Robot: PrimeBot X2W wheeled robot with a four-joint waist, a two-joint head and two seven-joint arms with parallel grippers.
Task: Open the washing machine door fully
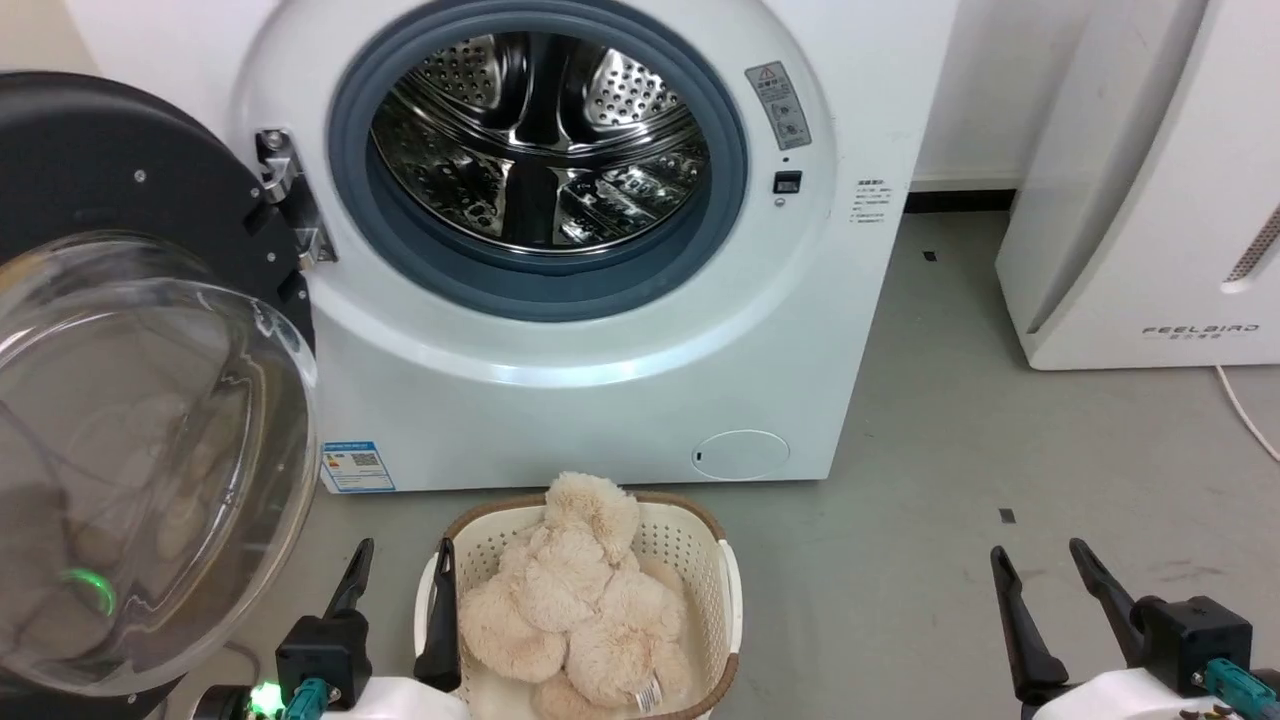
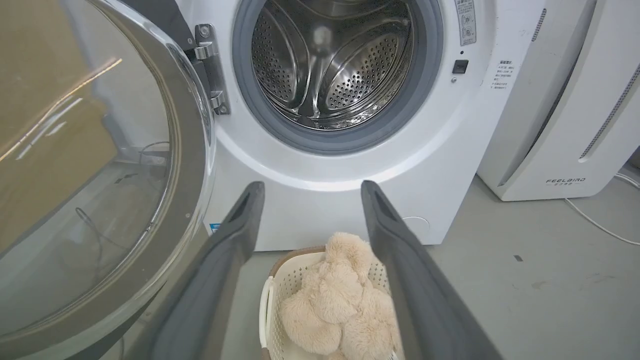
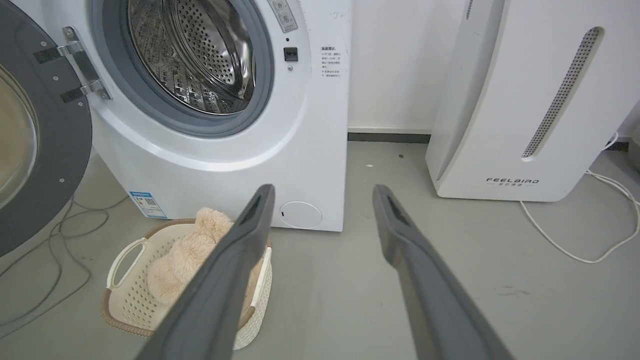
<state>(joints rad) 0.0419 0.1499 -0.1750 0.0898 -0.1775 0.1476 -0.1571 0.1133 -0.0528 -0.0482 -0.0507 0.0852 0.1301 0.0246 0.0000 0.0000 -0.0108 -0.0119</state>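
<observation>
Grey flooring (image 1: pixel 950 420) was seen beneath a white washing machine (image 1: pixel 560 400) with its drum (image 1: pixel 540 140) exposed at twelve o'clock. The washing machine door (image 1: pixel 140 400) was found swung out on its hinge (image 1: pixel 290 200) at nine o'clock, apparently fully, though the end stop could not be confirmed. The left gripper (image 1: pixel 403 560) at seven o'clock and the right gripper (image 1: pixel 1040 560) at five were held low, fingers spread apart and empty, presumably kept clear of the door. A basket (image 1: pixel 725 560) was placed at six o'clock, likely for loading.

Bright, even indoor light, faint shadows. Left of my left pincer (image 2: pixel 311 186), streaky glare crosses the washing machine door (image 2: pixel 100 175); ahead the steel drum (image 2: pixel 330 65) glints. Near my wrist my fingers (image 2: pixel 210 280) blur; edges bow.
</observation>
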